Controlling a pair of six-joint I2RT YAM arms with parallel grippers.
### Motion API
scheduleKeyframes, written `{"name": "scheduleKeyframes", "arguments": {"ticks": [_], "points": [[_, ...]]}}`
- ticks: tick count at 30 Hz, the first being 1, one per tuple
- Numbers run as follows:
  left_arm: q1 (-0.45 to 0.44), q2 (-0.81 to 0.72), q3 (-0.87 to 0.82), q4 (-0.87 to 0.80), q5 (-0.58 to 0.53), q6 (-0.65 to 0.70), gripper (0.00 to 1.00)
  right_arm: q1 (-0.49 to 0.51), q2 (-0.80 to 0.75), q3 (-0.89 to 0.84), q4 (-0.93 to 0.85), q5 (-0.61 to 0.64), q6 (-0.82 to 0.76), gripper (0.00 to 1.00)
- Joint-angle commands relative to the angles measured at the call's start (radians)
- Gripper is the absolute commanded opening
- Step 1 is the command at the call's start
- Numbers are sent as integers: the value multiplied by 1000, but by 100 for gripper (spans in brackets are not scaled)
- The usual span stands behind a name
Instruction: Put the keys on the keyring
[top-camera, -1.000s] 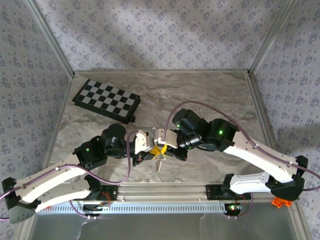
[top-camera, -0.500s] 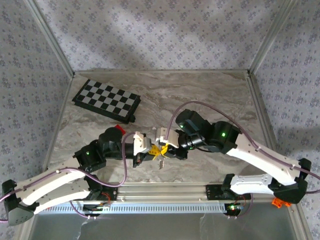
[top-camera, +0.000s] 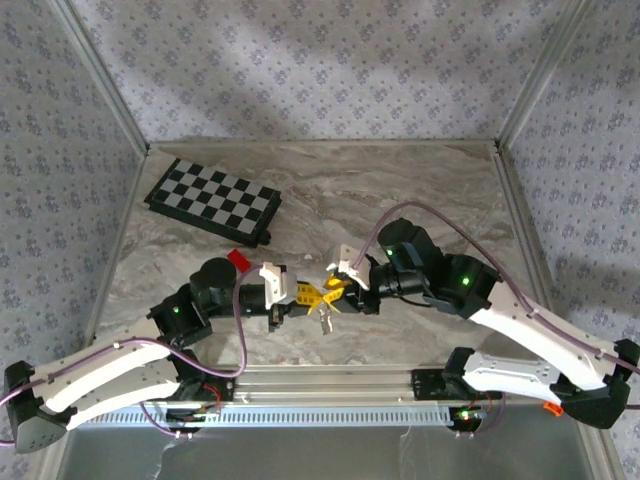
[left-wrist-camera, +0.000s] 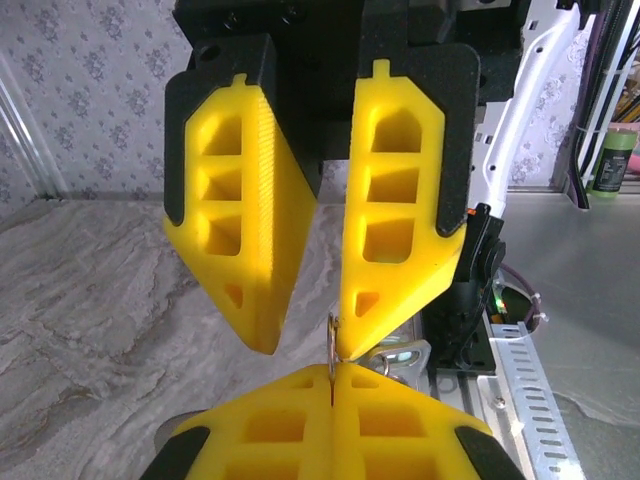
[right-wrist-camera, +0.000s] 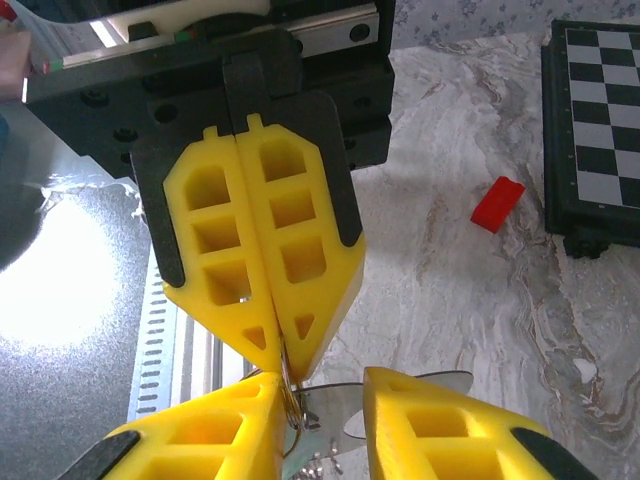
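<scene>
Mid-frame, our left gripper (right-wrist-camera: 274, 358) pinches the thin, stiff keyring (right-wrist-camera: 287, 385); our right gripper (right-wrist-camera: 322, 384) is half open. We'd grab the light, slippery keys (right-wrist-camera: 338, 406) (tiny!) by the head.

keyring (right-wrist-camera: 287, 378): shiny metal | table (top-camera: 420, 190): marbled, smooth | end effector fingers (left-wrist-camera: 282, 200): matt plastic

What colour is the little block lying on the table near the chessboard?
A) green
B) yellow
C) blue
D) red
D: the small block on the marble table, a little apart from the chessboard, is bright red.
</scene>
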Motion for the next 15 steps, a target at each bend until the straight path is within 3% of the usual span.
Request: {"name": "scheduleKeyframes", "arguments": {"ticks": [1,5,10,15], "points": [[-8,-20,-9,152,47,-36,0,-12,-31,-22,82,-24,26,25],[-8,-10,-32,226,54,-70,0,-23,-52,-43,100,-51,34,23],[-9,-1,-33,232,54,-73,0,-31,-78,-57,106,-55,39,35],[-9,-5,-24,212,54,-66,0,-40,-89,-63,102,-54,39,31]]}}
